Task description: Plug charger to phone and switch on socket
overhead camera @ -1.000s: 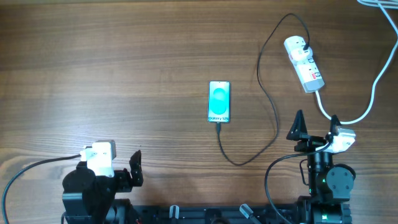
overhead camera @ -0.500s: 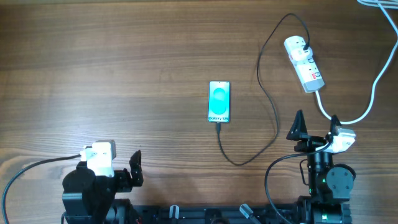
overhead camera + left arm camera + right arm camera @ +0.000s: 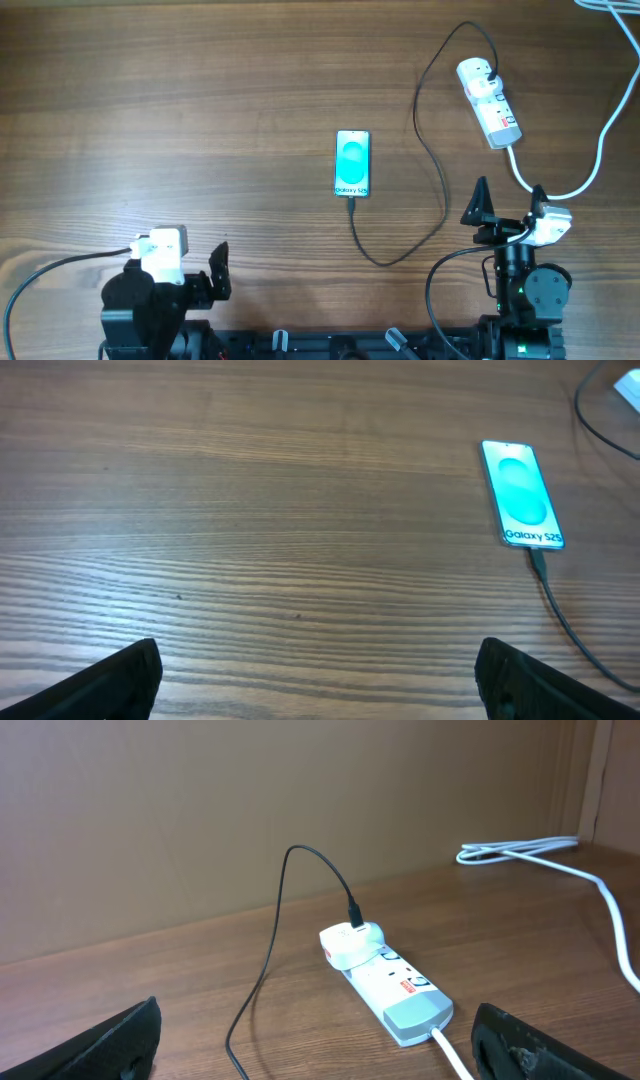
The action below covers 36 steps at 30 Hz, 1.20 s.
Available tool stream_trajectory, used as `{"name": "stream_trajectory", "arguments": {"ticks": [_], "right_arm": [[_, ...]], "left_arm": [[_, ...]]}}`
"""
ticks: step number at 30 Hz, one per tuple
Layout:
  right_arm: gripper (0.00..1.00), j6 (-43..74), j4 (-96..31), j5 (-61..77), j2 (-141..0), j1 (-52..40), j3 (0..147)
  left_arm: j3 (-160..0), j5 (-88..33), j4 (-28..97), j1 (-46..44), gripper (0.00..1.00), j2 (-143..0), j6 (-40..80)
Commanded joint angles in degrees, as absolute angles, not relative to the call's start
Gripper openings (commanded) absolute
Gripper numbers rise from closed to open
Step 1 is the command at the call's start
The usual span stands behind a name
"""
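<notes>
The phone (image 3: 353, 163) lies flat mid-table, cyan-green screen up, with a Galaxy S25 strip; it also shows in the left wrist view (image 3: 522, 493). The thin black charger cable (image 3: 432, 150) runs from the phone's near end, where its plug tip (image 3: 537, 563) sits at the port, up to the white adapter (image 3: 477, 72) on the socket (image 3: 490, 104). The socket also shows in the right wrist view (image 3: 392, 990). My left gripper (image 3: 320, 678) is open and empty at the near left. My right gripper (image 3: 318, 1040) is open and empty, near the table's front right.
A thick white cord (image 3: 590, 160) leaves the socket's near end and loops round to a coil at the table's back right. A brown wall stands behind the table in the right wrist view.
</notes>
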<state>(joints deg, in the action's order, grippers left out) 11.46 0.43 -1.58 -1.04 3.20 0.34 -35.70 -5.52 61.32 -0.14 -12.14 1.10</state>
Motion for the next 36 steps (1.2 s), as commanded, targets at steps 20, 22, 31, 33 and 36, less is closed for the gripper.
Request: {"name": "stream_trajectory", "arguments": {"ticks": [20,22,31,33,36], "right_arm": [[1.0,10.61,0.67,-2.57,-0.21,3.46,0.3],[1.0,10.63,0.67,-2.57,-0.21,3.46,0.3],[1.0,10.63,0.67,-2.55,-0.21,3.46,0.3],[1.0,10.63,0.67,-2.57,-0.21,3.46,0.3],[1.0,10.63,0.67,-2.55,-0.21,3.46,0.3]], "left_arm": [[-5.28,-12.29,6.74,2.11,1.0,-0.19,0.4],[-3.64,-11.94,6.61,2.11,1.0,-0.19,0.4],[-0.32,-7.49,-0.73,2.09,1.0,-0.19,0.34],[-0.32,-6.98,1.8,1.72,1.0,-0.19,0.21],[-0.32,-6.37,4.1,-0.14,1.0,-0.19,0.4]]}}
